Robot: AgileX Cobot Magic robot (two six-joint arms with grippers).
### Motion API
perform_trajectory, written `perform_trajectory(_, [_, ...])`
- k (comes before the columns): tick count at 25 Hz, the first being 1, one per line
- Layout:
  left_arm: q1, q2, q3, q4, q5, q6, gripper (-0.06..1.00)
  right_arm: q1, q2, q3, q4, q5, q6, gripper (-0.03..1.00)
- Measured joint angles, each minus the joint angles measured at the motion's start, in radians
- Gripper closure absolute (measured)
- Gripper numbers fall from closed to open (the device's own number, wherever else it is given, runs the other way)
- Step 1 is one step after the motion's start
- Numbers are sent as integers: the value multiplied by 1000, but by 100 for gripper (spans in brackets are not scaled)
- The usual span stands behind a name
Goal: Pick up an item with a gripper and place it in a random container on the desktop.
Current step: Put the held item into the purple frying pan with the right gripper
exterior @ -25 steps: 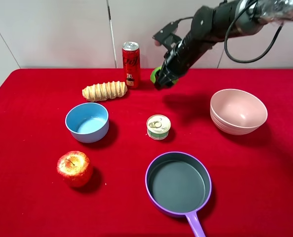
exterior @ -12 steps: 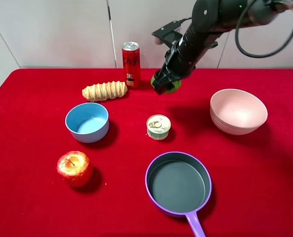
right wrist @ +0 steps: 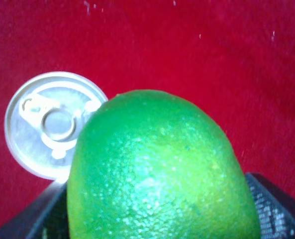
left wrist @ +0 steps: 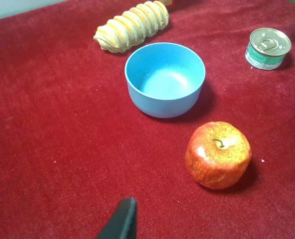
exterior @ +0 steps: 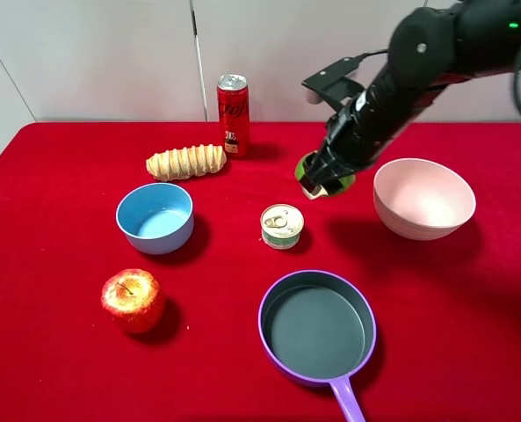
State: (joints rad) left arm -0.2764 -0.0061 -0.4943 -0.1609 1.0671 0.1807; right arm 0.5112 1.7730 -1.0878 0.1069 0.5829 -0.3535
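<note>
Right wrist view alone shows the lime (right wrist: 157, 169) dimpled, clamped in the right gripper (exterior: 323, 180), tin can (right wrist: 55, 124) lid beyond; exterior high places it over the desktop (exterior: 67, 369), left of the pink bowl (exterior: 423, 198). Soda can (exterior: 233, 114) lettering unreadable.

we see the right gripper (exterior: 320, 183), clamped on the lime (right wrist: 157, 169), has swung forward and rightward. a second ago it hung well behind the tin can (exterior: 282, 226), almost straight back from it; now it hangs just behind and to the right of that can.
</note>
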Motion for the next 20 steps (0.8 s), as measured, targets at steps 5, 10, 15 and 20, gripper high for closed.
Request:
perform_trajectory(5, [0, 0, 0, 0, 0, 0, -4, 22, -71, 88, -7, -3, 19, 47])
perform_trajectory(10, [0, 0, 0, 0, 0, 0, -4, 67, -139, 170, -9, -27, 65, 47])
perform_trajectory(15, [0, 0, 0, 0, 0, 0, -4, 110, -181, 244, -11, -45, 103, 47])
perform_trajectory(20, [0, 0, 0, 0, 0, 0, -4, 163, -198, 311, -8, -49, 145, 47])
